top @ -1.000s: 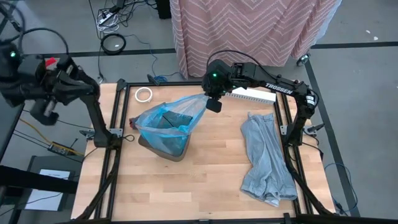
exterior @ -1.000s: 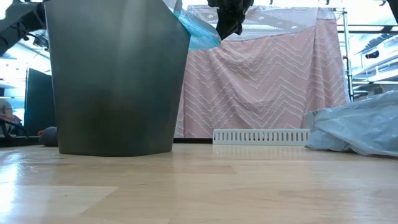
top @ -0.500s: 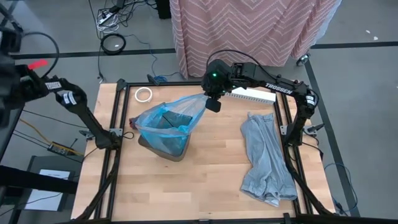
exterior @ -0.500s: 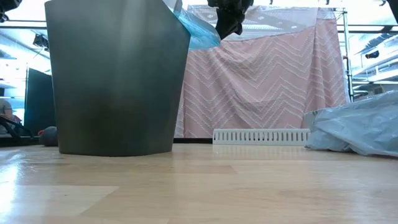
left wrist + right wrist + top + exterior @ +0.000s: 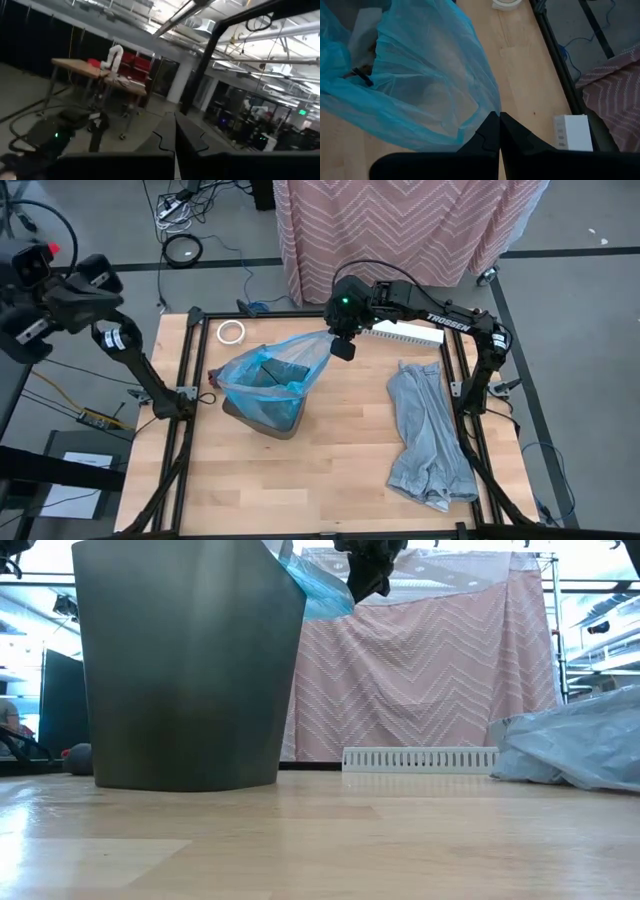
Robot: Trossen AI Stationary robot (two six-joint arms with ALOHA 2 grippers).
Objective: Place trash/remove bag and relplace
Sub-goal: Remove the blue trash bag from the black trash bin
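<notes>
Blue bag [image 5: 268,370] hides most trash; I see only a dark stick [image 5: 363,77], a whitish piece and something brown. Right gripper [image 5: 341,348] pinches its corner. Left gripper [image 5: 175,131], closed empty, is off-table.

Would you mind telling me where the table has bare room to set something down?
Bare wood runs between the bin and the grey bag, and along the whole near edge. The far side is crowded: tape ring, white grille, right gripper shut on the blue bag.

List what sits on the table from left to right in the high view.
White tape ring → blue bag in the bin → right hand pinching the bag's corner → white vent strip → grey bag.
</notes>
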